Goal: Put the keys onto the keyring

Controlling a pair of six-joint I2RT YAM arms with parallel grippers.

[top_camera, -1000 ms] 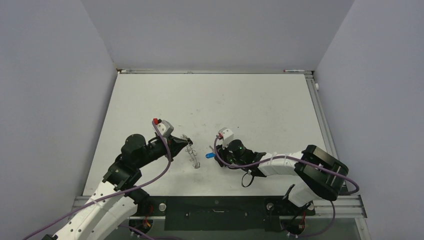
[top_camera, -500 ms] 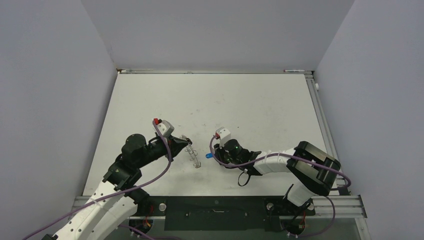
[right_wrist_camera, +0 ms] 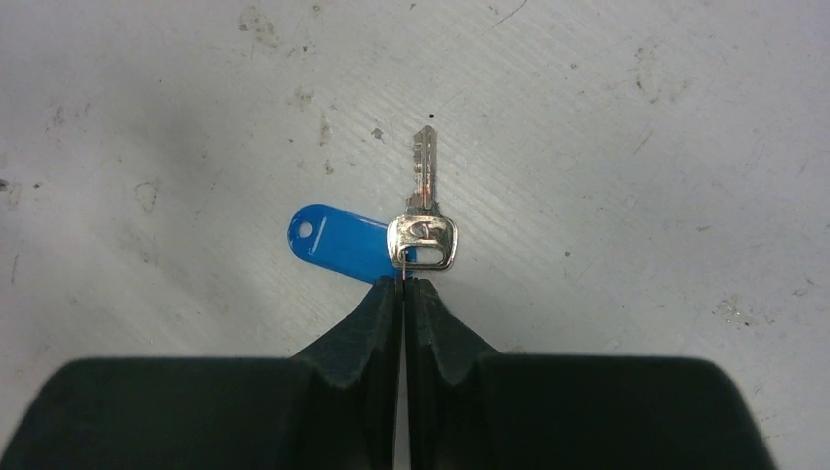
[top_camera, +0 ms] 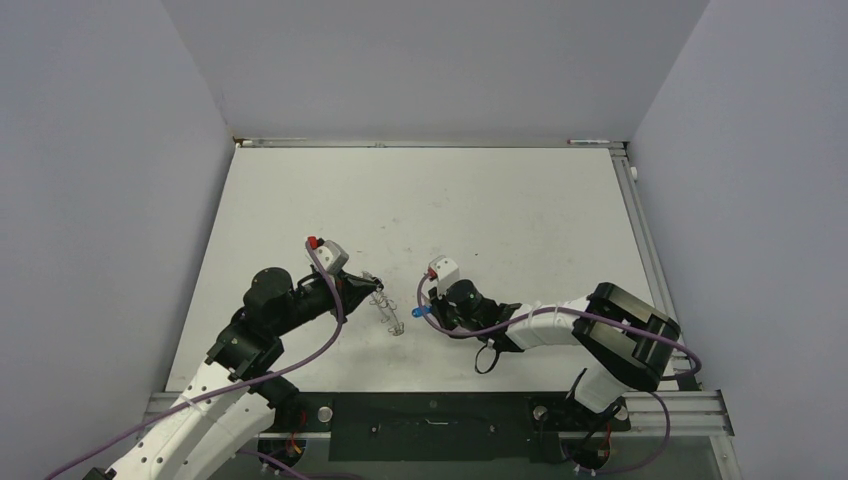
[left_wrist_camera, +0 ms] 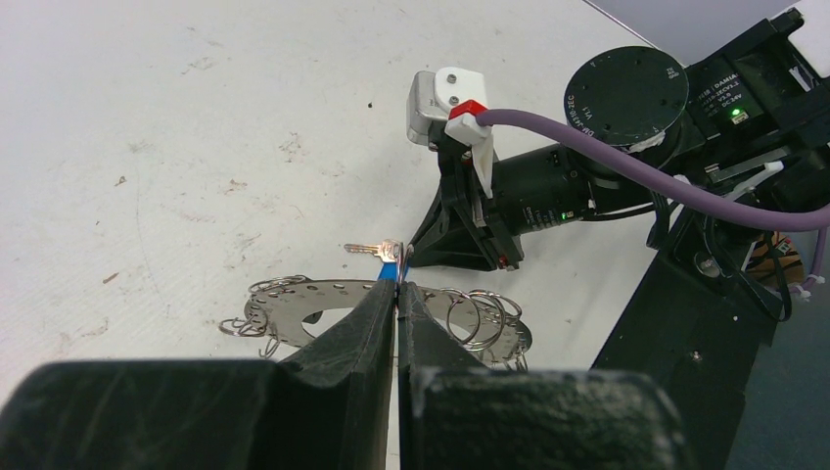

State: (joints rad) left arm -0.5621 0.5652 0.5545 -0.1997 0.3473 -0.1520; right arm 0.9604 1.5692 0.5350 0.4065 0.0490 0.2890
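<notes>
Where the two arms meet in the lower middle of the top external view, the holdings are these.

Keyring [top_camera: 388, 312]: grey, fringed with wire loops [top_camera: 394, 328], and seen as a narrow diagonal streak above the white worktop [top_camera: 500, 210]. It is clamped at its upper-left end by the left gripper [top_camera: 371, 289].

Blue-tagged key [top_camera: 420, 313]: just right of the keyring and apart from it. It sits at the tip of the right gripper [top_camera: 428, 311], which extends from the right.

Left wrist view.
- Left gripper [left_wrist_camera: 396, 294]: jaws pressed together on the near rim of the keyring [left_wrist_camera: 303, 299], whose plate spreads to either side across the lower frame.
- Key [left_wrist_camera: 372, 249]: just beyond the ring's far edge at centre frame. Its blade points to frame left, roughly along the ring's spread.
- Right gripper [left_wrist_camera: 411, 257]: extends from the right, with its tips at the key's head.

Right wrist view.
- Right gripper [right_wrist_camera: 403, 286]: jaws closed together at lower centre. A thin wire [right_wrist_camera: 401, 266] from the key's silver head runs into the seam between them, so the hold appears to be on that link rather than on the blade.
- Key [right_wrist_camera: 423, 230]: long axis vertical in frame, blade pointing straight away from the gripper.
- Blue tag [right_wrist_camera: 338, 245]: trails to the left of the head.
- Whether the key is clear of the worktop cannot be told.

Assessment: the right arm is the carrier and the left arm the holder. The key lies just to the ring's right in the top view. The coming move likely turns on bringing the key's head end, not its blade, leftward to one wire loop.
</notes>
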